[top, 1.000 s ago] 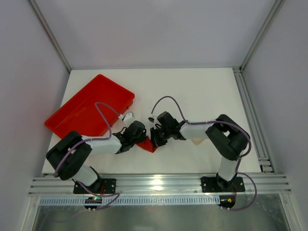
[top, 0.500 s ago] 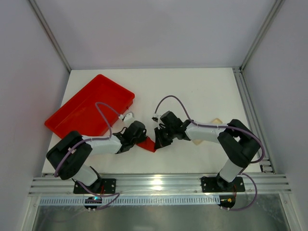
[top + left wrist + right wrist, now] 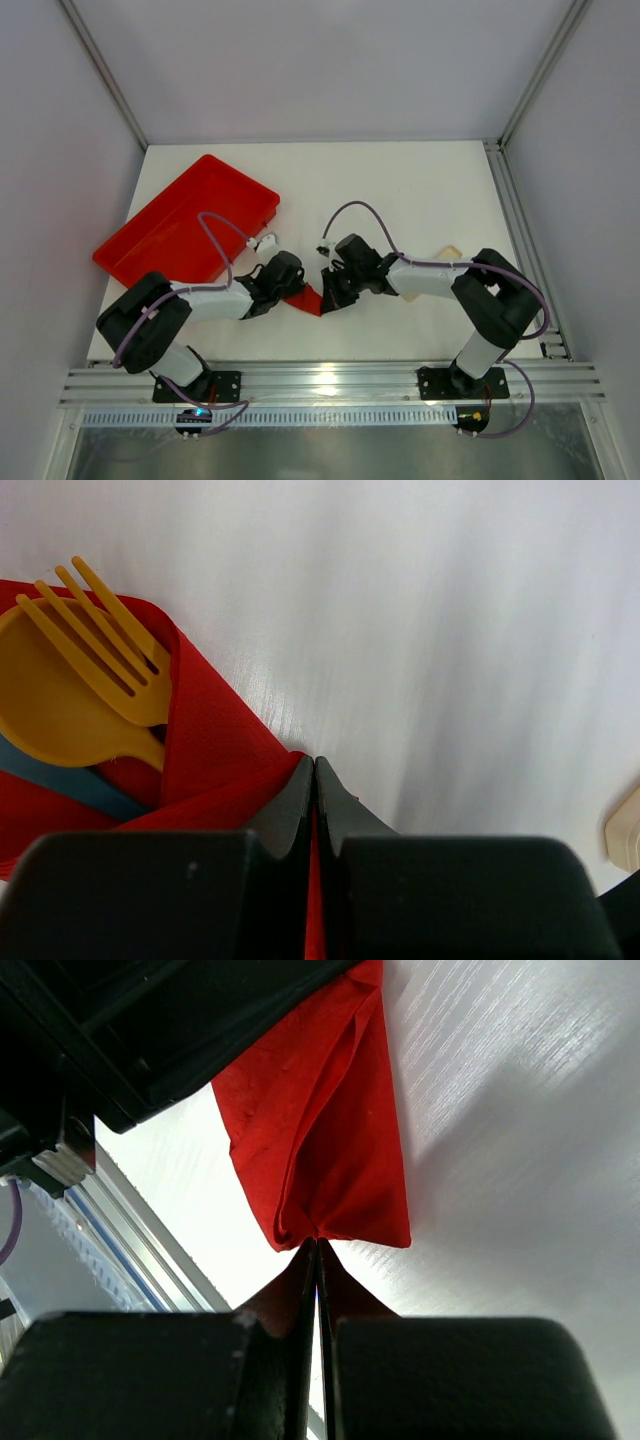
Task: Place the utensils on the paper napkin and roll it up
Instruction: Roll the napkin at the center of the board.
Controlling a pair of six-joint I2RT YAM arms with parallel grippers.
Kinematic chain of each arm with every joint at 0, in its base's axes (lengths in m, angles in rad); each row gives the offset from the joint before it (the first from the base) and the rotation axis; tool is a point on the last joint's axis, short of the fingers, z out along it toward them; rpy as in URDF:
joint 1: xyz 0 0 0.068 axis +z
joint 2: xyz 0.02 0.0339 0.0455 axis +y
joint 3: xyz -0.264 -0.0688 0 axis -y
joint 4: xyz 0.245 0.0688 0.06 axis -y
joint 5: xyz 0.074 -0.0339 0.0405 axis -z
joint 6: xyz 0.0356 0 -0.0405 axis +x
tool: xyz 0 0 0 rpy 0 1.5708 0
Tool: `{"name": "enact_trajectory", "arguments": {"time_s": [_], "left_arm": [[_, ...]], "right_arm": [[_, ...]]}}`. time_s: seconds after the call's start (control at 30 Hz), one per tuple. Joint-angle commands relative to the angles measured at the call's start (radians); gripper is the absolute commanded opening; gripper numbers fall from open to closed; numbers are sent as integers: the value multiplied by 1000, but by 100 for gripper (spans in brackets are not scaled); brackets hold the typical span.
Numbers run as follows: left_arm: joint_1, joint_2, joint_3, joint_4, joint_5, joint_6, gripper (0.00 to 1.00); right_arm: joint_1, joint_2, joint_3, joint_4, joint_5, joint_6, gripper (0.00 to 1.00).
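Note:
The red paper napkin (image 3: 309,298) lies folded on the white table between my two grippers. In the left wrist view it (image 3: 215,745) wraps around a tan fork (image 3: 115,645) and spoon (image 3: 50,715), with a bluish handle (image 3: 70,785) beneath them. My left gripper (image 3: 315,765) is shut on a fold of the napkin; red paper shows between its jaws. It sits at the napkin's left end in the top view (image 3: 292,284). My right gripper (image 3: 317,1243) is shut, its tips pinching the napkin's (image 3: 330,1150) puckered corner, at the right end (image 3: 330,290).
A large red plastic tray (image 3: 190,225) stands at the back left. A pale tan piece (image 3: 447,251) lies on the table beside my right forearm. An aluminium rail (image 3: 330,385) runs along the near edge. The left gripper's black body (image 3: 150,1030) fills the upper left of the right wrist view.
My right arm's elbow has swung out to the right and lowered, uncovering the pale tan piece. Both grippers have stayed at the napkin, the right one shifting slightly right. The left arm has not moved.

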State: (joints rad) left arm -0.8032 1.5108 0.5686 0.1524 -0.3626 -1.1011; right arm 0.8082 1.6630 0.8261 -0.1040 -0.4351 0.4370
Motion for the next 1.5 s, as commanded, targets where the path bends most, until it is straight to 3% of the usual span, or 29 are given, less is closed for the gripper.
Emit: {"name": "enact_trajectory", "arguments": {"time_s": [0.0, 0.8, 1.23, 1.47], "left_arm": [[-4, 5, 14, 9, -12, -9, 0], [-13, -1, 20, 15, -7, -17, 0], [-33, -106, 34, 18, -47, -8, 0], [-33, -54, 99, -24, -98, -5, 0]], "right_arm": [[5, -26, -15, 59, -22, 11, 4], [0, 96, -19, 132, -22, 17, 4], [0, 98, -48, 81, 42, 8, 4], [0, 96, -59, 89, 41, 14, 4]]}}
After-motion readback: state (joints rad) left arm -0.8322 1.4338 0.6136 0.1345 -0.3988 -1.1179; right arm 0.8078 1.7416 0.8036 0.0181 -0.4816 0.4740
